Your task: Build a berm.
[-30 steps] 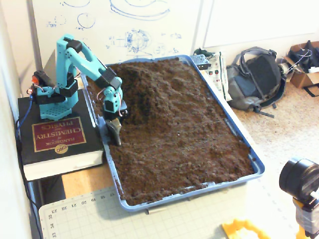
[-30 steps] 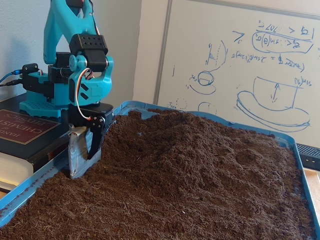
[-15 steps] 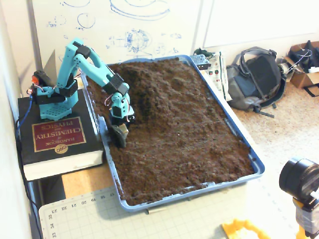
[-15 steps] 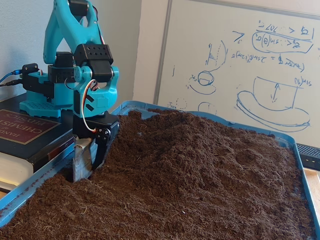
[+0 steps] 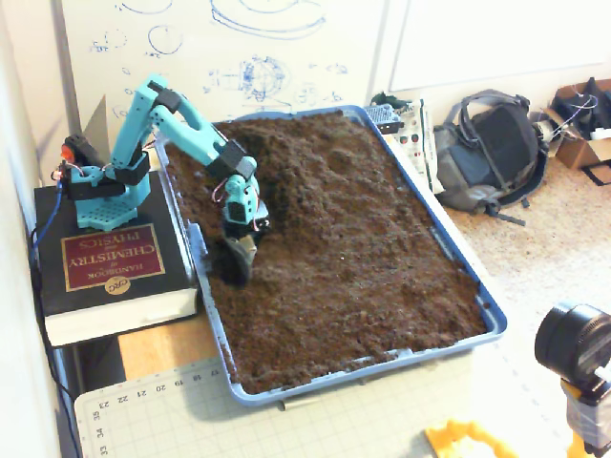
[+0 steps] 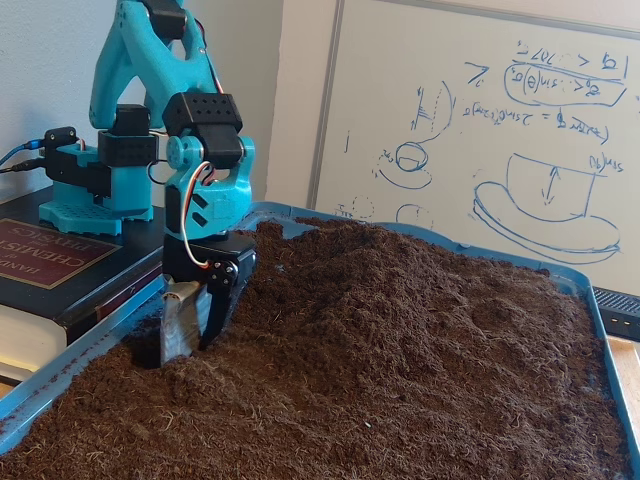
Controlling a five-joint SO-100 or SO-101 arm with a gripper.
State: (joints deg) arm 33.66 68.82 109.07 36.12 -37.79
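The claw [image 6: 190, 335] stands with its tips pushed into the soil close to the left wall of the blue tray [image 5: 492, 320], and its two fingers look near together with only a thin gap; whether they are fully closed I cannot tell. The berm [image 5: 296, 162] is the raised heap at the far end of the tray in the high fixed view, just behind the claw. To do this step well, I think the arm should keep the flat finger deep and upright, then drag slowly toward the heap, so loose soil piles up and does not spill over the wall.
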